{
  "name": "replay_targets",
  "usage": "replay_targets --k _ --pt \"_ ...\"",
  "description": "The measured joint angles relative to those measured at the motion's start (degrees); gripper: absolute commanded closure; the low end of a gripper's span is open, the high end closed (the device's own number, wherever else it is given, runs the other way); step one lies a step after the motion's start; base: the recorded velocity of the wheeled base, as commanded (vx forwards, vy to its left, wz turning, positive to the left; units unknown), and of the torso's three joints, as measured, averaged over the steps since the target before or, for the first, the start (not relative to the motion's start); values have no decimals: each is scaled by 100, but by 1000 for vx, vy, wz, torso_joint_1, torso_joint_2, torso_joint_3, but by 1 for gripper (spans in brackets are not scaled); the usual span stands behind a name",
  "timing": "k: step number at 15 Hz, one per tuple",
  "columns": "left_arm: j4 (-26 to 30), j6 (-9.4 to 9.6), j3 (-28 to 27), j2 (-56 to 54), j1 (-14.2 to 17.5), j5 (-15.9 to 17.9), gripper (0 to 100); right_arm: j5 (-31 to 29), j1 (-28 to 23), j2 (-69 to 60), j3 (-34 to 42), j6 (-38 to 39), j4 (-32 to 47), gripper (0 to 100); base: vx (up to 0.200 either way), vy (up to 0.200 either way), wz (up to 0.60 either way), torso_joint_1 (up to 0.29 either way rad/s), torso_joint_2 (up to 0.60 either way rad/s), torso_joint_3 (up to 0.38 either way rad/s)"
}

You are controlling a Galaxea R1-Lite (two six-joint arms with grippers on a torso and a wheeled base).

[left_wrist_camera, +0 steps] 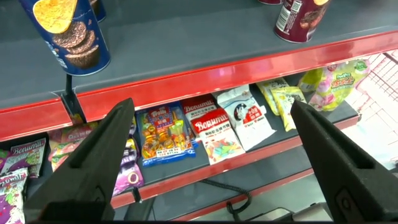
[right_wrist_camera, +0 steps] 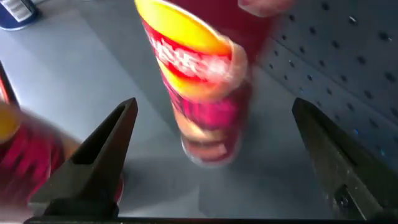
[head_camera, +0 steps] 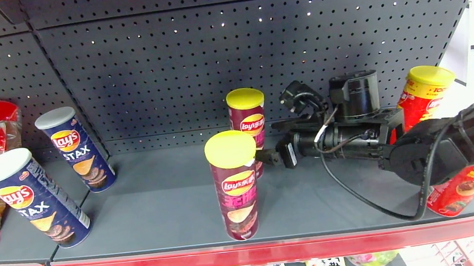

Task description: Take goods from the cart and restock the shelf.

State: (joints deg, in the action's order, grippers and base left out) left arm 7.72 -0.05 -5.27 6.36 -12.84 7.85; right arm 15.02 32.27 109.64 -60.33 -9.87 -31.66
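Front maroon can and, behind it, the rear maroon can stand shelved; my right gripper beside that rear can and left gripper below it both gape empty, so I judge more fetching remains.

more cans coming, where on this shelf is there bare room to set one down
Widest bare patch: shelf between the blue cans and purple cans. Front strip right of them has a cable. Right end crowded: right gripper, red cans.

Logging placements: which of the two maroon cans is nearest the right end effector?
The rear maroon can, standing by the pegboard back; the open right end effector sits right beside it. The front maroon can stands near the red front edge of the shelf.
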Motion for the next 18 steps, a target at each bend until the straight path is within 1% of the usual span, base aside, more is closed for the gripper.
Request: replay_targets --k 3,9,15,18 --pt "0 -2 0 38 -44 6 0 -49 -20 -389 586 -2 2 0 0 0 0 0 0 0" --pt "2 -2 0 190 -268 6 0 -134 -63 -1270 1670 55 5 0 0 0 0 0 0 0" --pt "-26 -2 -32 482 -306 82 0 -134 72 -2331 2583 41 13 0 0 0 0 0 0 0" --pt "-50 2 -256 926 -308 117 0 -137 119 -2933 3016 28 27 0 0 0 0 0 0 0"
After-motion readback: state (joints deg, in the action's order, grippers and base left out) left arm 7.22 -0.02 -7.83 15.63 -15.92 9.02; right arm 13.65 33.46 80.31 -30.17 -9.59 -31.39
